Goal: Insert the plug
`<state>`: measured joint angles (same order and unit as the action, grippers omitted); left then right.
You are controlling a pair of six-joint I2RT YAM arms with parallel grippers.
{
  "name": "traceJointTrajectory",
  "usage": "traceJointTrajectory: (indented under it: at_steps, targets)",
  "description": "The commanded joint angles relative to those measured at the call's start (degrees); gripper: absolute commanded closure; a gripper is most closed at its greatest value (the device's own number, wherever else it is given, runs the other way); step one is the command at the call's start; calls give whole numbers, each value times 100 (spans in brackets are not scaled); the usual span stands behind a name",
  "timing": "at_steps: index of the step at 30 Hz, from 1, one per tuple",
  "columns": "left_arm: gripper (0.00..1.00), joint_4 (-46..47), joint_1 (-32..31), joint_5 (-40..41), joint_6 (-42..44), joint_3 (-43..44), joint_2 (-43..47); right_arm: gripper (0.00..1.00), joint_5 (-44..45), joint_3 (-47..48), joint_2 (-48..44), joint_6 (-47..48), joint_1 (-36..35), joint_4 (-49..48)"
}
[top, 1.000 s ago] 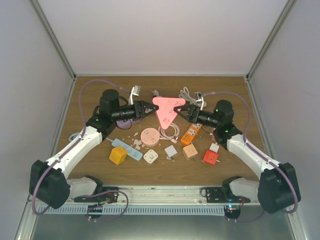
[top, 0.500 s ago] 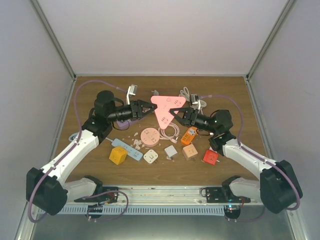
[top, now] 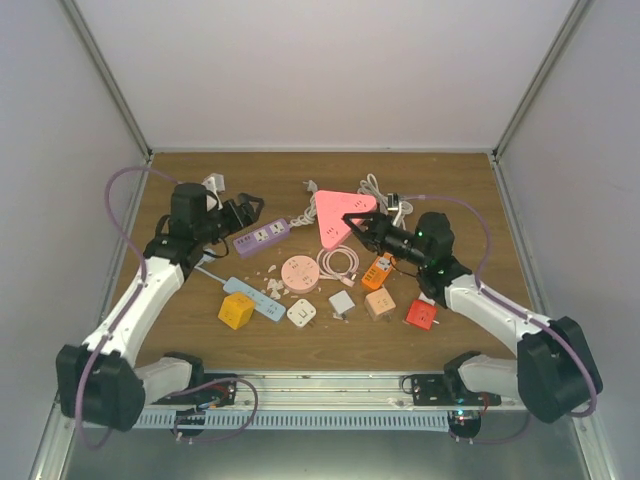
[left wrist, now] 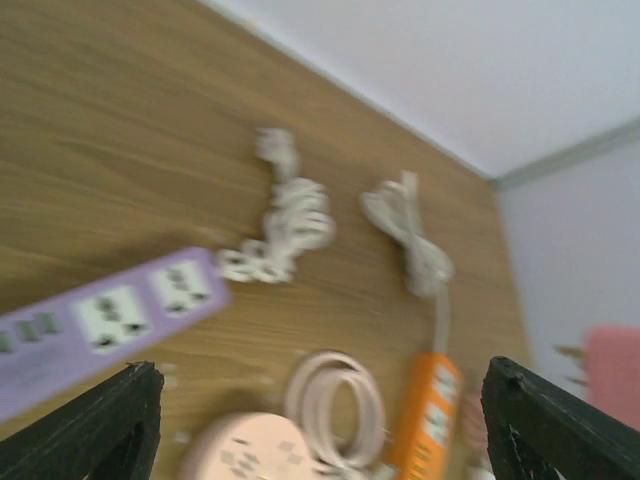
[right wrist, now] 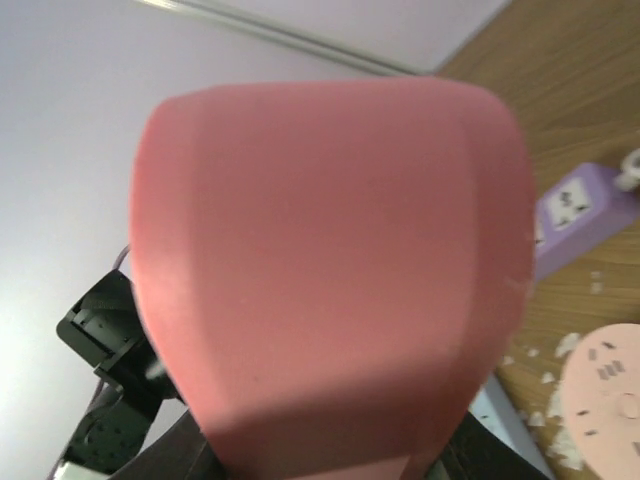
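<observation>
Basically a two-hand job: right gripper (top: 365, 226) steadies the pink triangular strip (top: 340, 210), left gripper (top: 248, 208) should fetch the plug (top: 311, 185). My read for doing it well: take the plug by its body with the pins clear, square the pins to a socket before pushing, and push along the line toward the right fingers. The strip is pinched at one edge only, so an off-axis push would likely pivot it. Resting a corner on the table (top: 460, 190) would help.

Right gripper: jaws together, clamped on the strip's lower-right edge. Its wrist view is filled by pink body with wall behind, so the strip looks tipped up. The finger contact itself is hidden.

Left gripper: jaws wide apart, nothing held, nothing touched. The purple strip (top: 262, 234) lies just ahead of and below its fingertips, and a white coiled cord (left wrist: 290, 215) sits at that strip's far end.

Plug: small pale one flat on the table, just beyond the pink strip's left corner, between the two grippers and farther out than both — no gripper on it. Can't tell for sure it's the one meant.
</observation>
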<state>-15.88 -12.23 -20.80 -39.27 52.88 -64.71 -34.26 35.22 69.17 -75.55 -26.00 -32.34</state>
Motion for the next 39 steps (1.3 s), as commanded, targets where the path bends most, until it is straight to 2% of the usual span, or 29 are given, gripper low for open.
traceJointTrajectory:
  at_steps: [1,6,11,15,19,22,27,35,39]
  targets:
    - [13,-196,397,831,596,-107,-815,99,455,410,258,534,60,764]
    - [19,-473,493,1432,635,169,-1926,99,420,548,662,569,60,820]
    - [18,-347,563,1863,772,151,-2397,99,343,814,1103,739,57,1018]
    - [20,-300,749,1189,1075,248,-2874,99,219,1123,1488,934,57,1213]
    - [24,-110,793,977,1109,230,-3079,100,186,1310,1735,1055,60,1322]
    - [40,-30,840,680,1287,284,-3262,100,156,1321,1837,1077,75,1318]
    - [55,-250,880,-18,1663,649,-3663,99,157,1282,1928,1069,132,1305]
    - [56,100,815,-1393,1355,475,-3762,99,241,1136,1952,945,314,1232]
    - [56,322,506,-1579,1140,513,-3943,99,261,1056,1930,853,426,1239]
